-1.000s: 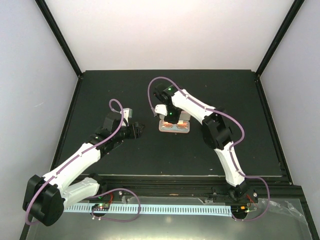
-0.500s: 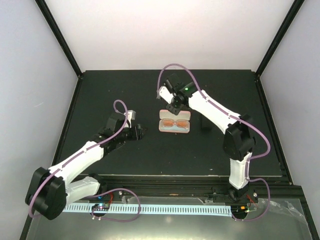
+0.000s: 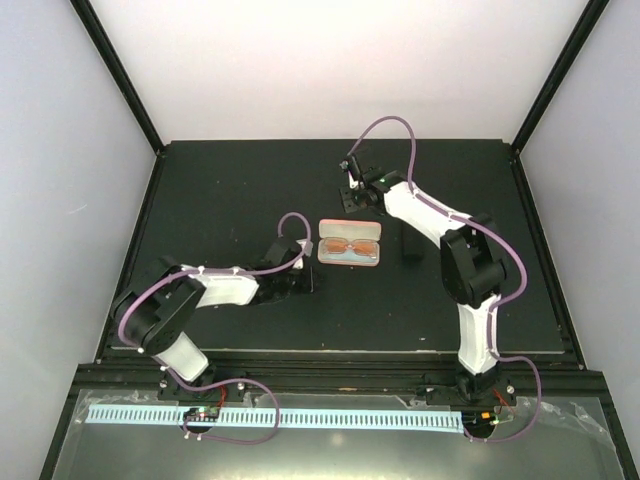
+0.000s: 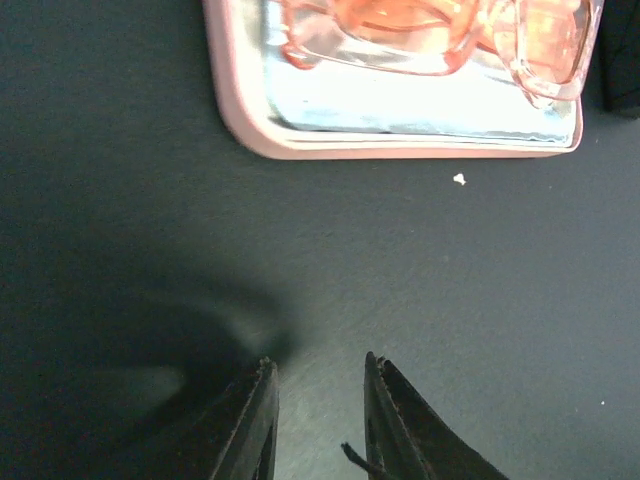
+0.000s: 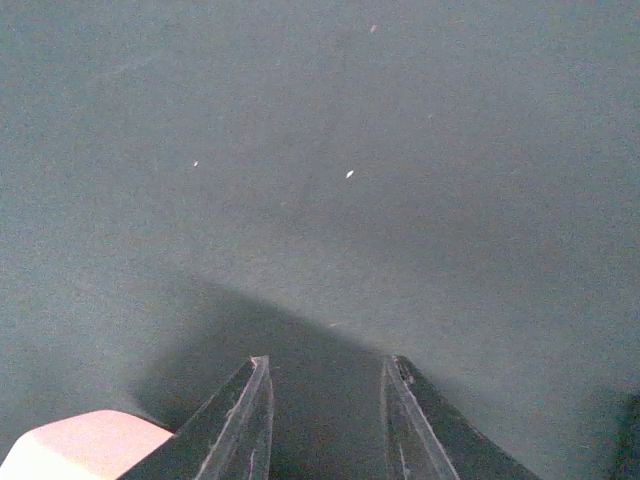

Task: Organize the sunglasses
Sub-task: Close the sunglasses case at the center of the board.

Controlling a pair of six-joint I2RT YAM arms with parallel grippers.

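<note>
A red-pink pair of sunglasses [image 3: 349,246] lies folded in an open pink case [image 3: 349,260] at the table's middle, on a light blue cloth [image 4: 420,110]. In the left wrist view the sunglasses [image 4: 430,25] and the case [image 4: 240,110] are at the top edge. My left gripper [image 3: 307,278] is open and empty, low over the table just left of and nearer than the case [image 4: 318,368]. My right gripper [image 3: 348,200] is open and empty, just beyond the case's far edge [image 5: 325,365]; a corner of the case [image 5: 85,445] shows there. The brownish-amber pair is out of view.
A black oblong case [image 3: 410,245] stands right of the pink case; its edge shows in the left wrist view [image 4: 622,85]. Black frame posts rise at the table's far corners. White walls close in the back and both sides.
My right gripper has lifted off the pink case and drawn back towards the far side. My left gripper has swung right and closer to the case.
</note>
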